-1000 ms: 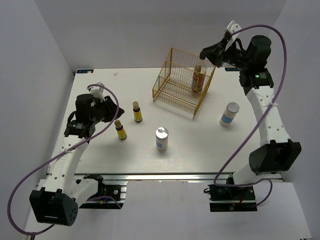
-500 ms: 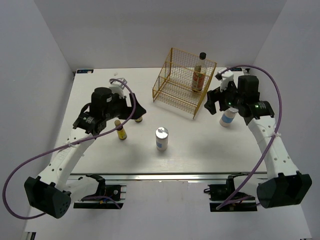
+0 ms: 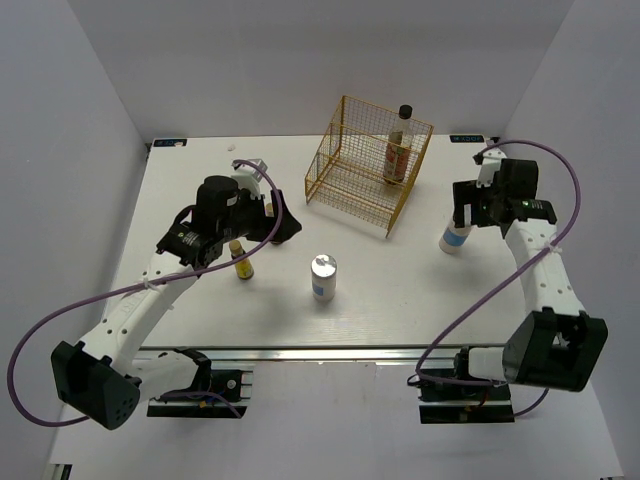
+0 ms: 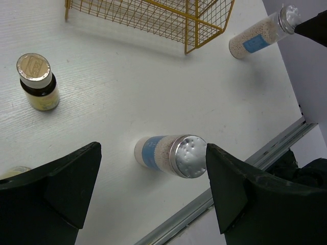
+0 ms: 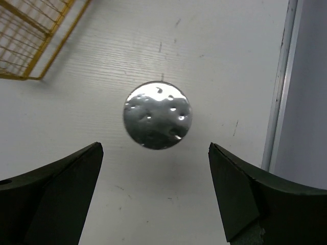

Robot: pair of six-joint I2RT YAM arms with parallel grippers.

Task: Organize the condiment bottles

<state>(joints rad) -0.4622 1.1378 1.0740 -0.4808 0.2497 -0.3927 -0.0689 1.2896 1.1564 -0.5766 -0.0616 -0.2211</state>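
Observation:
A tall clear bottle (image 3: 398, 150) with a black cap stands in the gold wire rack (image 3: 365, 175). One white cylinder (image 3: 323, 278) with a silvery lid stands mid-table, and in the left wrist view this cylinder (image 4: 168, 155) sits below and between the open fingers of my left gripper (image 4: 152, 153). The other white cylinder (image 3: 455, 237) stands at the right. My right gripper (image 5: 155, 148) hangs open straight above its lid (image 5: 157, 115). One amber bottle (image 3: 241, 262) stands beside my left gripper (image 3: 278, 226). A second amber bottle (image 4: 37, 81) shows in the left wrist view.
The rack's front corner (image 4: 196, 30) lies between the two white cylinders. The table's metal front rail (image 4: 225, 199) runs close below the middle cylinder. Its right edge rail (image 5: 278, 81) is a short way right of the right cylinder. White walls enclose the table.
My right gripper let go of the tall bottle in the rack, opened wide and came down over the right white cylinder. My left gripper opened and swung right, past the amber bottles.

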